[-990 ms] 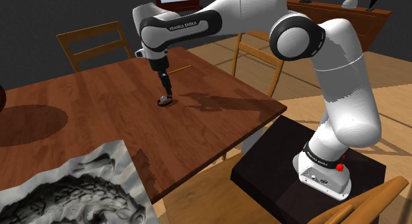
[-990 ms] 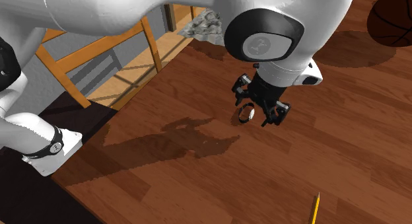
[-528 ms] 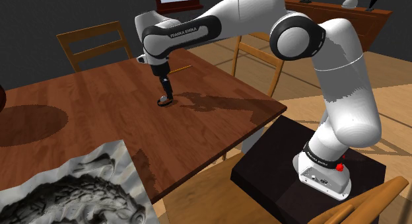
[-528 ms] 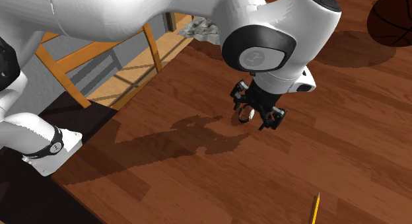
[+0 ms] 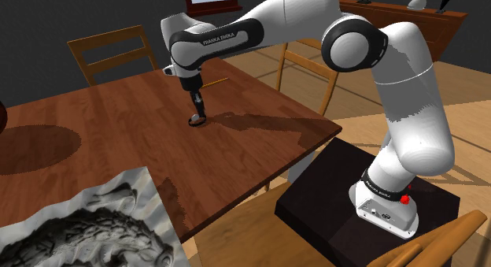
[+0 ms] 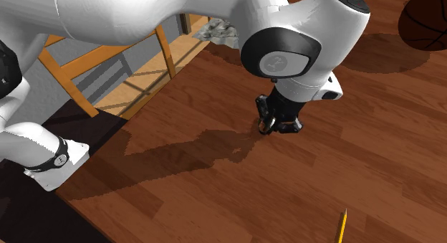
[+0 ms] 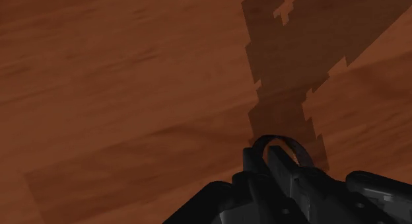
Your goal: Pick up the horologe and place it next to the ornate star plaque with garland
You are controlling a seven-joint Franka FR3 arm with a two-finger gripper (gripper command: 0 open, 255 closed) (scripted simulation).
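The horologe is a small wristwatch [image 6: 266, 124] with a dark band and a pale face, lying on the brown wooden table [image 5: 118, 147] near its middle. My black gripper [image 6: 276, 124] is down at the tabletop and shut on it. In the shoulder view the gripper [image 5: 196, 120] points straight down, and the watch [image 5: 193, 122] is just a dark speck at its tips. In the wrist view the fingers [image 7: 257, 164] stand close together with the watch's curved band [image 7: 280, 142] sticking out past them. The grey carved plaque [image 5: 86, 226] lies at the table's near corner, far from the gripper.
A yellow pencil [image 6: 342, 224] lies on the table beyond the gripper. A dark round object [image 6: 426, 19] sits at the far end. Wooden chairs [image 5: 110, 53] stand around the table. The plaque's edge [image 6: 222, 26] shows by a chair. The arm's dark stand [image 5: 362, 218] sits beside the table.
The gripper came down over the watch and its fingers closed on it; a second ago they stood wide apart around it.
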